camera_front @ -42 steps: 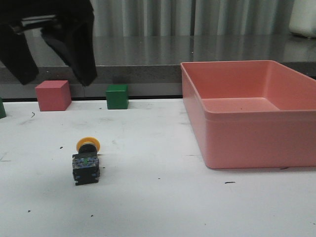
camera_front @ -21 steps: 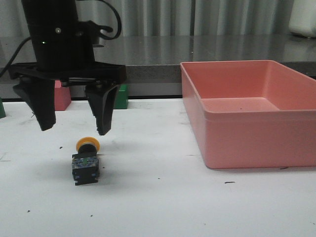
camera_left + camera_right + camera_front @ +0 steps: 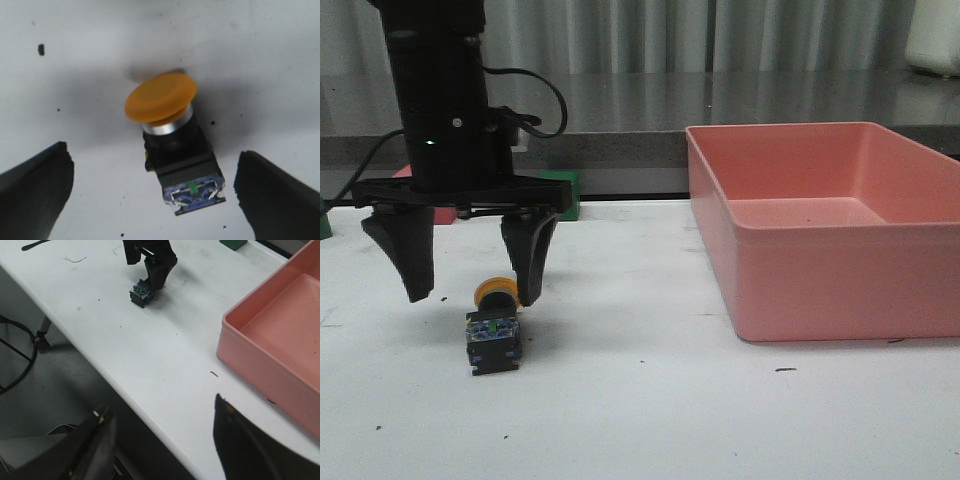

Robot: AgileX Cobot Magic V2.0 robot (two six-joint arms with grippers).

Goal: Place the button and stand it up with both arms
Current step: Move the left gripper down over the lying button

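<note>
- One button [image 3: 494, 325] lies on its side on the white table [image 3: 650, 400], toward the left of the front view; its yellow mushroom cap [image 3: 499, 291] points away from the camera and its blue-clear base [image 3: 492, 334] faces the camera.
- Left wrist view: the same button [image 3: 172, 145] shows the yellow cap [image 3: 160, 97], a pale collar [image 3: 166, 125] behind it, the black body, and the blue-clear base [image 3: 195, 197] with a small green mark.
- Left gripper [image 3: 472, 285]: hangs point-down over the cap end of the button, its jaws spread wide; one finger [image 3: 527, 255] stands at the cap's right edge, whether touching it or just clear cannot be told, and the other finger [image 3: 405, 255] stands well to the left. Nothing is held.
- Left wrist view: both fingers [image 3: 32, 192] flank the button with bare table between each finger and the black body.
- Right gripper [image 3: 162, 440]: seen only in its own wrist view, its two fingers [image 3: 97, 447] set far apart with nothing between them, high above the near table edge and well away from the button [image 3: 141, 293].
- Pink bin [image 3: 920, 200]: a deep rectangular bin on the right side of the table, well apart from the button.
- Green cube [image 3: 563, 195] and pink cube [image 3: 442, 213]: at the far edge of the table, partly hidden behind the left arm.
- Scattered dark specks mark the table surface.
</note>
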